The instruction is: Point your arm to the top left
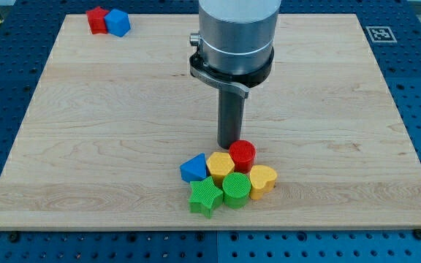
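my tip (230, 143) rests on the wooden board (86, 146) just above a tight cluster near the view's bottom centre, right beside the red cylinder (243, 155) and possibly touching it, which i cannot tell for sure. there are no fingers here to be wide or narrow, only a bare rod holding nothing. under the red cylinder sit a yellow hexagonal block (220, 164), a blue triangular block (194, 168), a green star (205, 195), a green cylinder (236, 189) and a yellow heart (262, 180). the goal is the board's top left corner, where a red block (96, 19) and a blue block (118, 22) lie touching. the move seems best done by drawing the tip up and left at once, away from the cluster, crossing bare wood and stopping short of that corner pair so neither gets nudged.
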